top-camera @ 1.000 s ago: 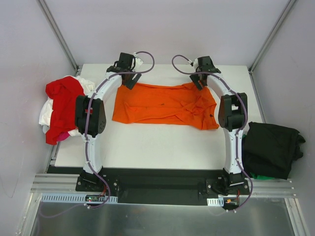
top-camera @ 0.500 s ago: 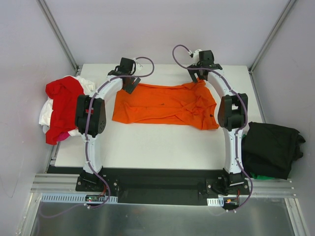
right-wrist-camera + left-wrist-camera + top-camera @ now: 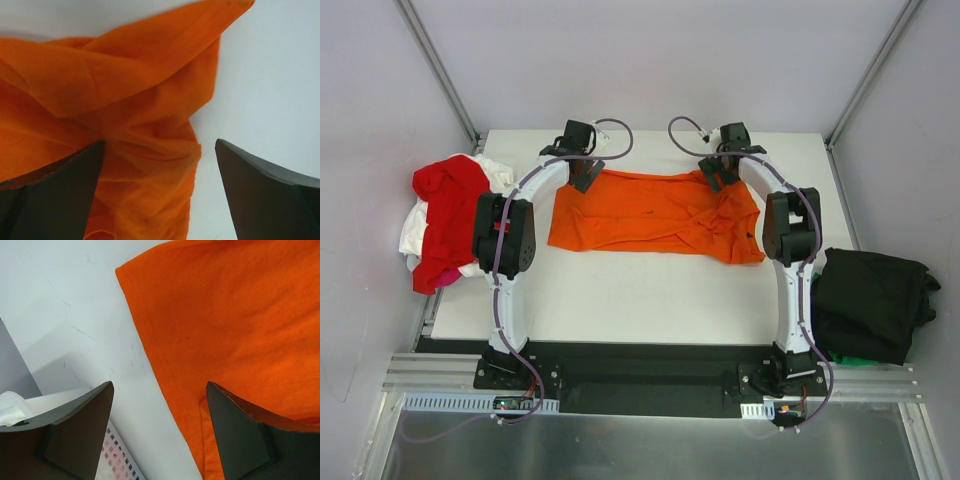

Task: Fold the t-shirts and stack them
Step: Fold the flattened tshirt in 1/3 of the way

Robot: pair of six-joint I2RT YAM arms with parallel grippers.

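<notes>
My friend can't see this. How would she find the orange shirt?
Find the white table. The orange shirt lies across its far middle. It alone is spread out; the red shirt and white shirt are heaped at the left, the black shirt at the right.

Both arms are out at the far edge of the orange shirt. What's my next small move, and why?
Probably lower both arms and close on the cloth. The left end effector is open, with the hem of the orange t-shirt running between its fingers. The right end effector is open over the shirt's bunched far corner. Neither holds anything yet.
</notes>
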